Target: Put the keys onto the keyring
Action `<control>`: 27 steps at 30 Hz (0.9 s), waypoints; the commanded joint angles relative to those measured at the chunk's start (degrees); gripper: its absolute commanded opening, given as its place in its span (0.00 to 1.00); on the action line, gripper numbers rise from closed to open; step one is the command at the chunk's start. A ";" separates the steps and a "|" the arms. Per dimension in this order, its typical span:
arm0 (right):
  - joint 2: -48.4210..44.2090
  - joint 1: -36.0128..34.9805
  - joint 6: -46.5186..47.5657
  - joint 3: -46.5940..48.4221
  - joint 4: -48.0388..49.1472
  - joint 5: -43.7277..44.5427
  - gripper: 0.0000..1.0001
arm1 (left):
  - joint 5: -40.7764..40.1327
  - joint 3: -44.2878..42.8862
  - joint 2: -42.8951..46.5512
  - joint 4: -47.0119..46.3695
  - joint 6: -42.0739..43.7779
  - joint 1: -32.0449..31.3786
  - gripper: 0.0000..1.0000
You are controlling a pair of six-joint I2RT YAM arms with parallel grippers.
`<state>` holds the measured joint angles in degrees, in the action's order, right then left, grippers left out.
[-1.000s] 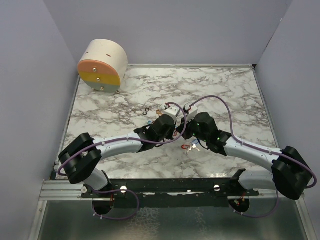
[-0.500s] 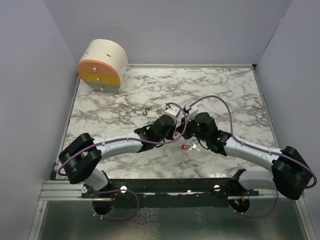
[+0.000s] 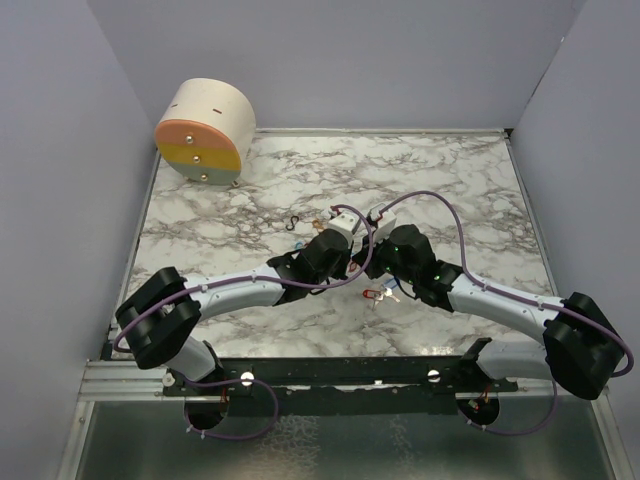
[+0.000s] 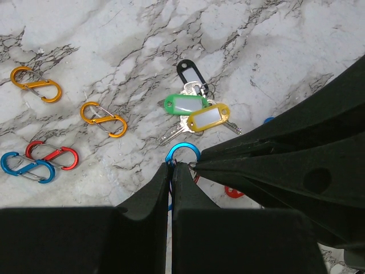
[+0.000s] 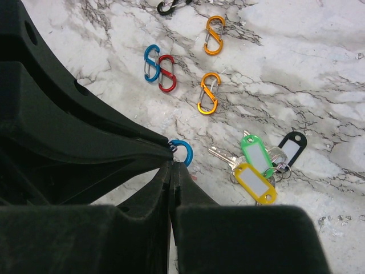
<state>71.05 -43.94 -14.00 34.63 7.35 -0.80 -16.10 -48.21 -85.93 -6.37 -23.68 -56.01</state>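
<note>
A blue S-shaped keyring is held above the table between both grippers. My left gripper is shut on its lower part, with one blue loop sticking out past the tips. My right gripper is shut too, its tips pinching the same loop at the thin wire gate. Both grippers meet mid-table in the top view. Keys with green, yellow and black tags lie bunched on the marble just beyond. A red-tagged key lies under the right gripper.
Loose keyrings lie left of the keys: two orange, a red, a blue, and a black one. A round wooden box stands at the back left corner. Walls enclose the table.
</note>
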 commanded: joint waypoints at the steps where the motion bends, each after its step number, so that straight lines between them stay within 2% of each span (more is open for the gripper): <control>1: 0.50 -0.48 0.56 -0.17 1.57 1.21 0.01 | 0.99 0.22 2.23 -1.78 -0.05 -0.68 0.00; 27: -3.44 -0.52 0.42 -1.03 0.21 6.35 0.01 | 2.04 2.59 4.79 -1.63 -0.33 -0.77 0.00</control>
<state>69.47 -44.21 -14.02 34.39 7.31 3.25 -15.38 -46.19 -82.91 -7.03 -23.73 -56.38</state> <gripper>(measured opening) 0.011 0.021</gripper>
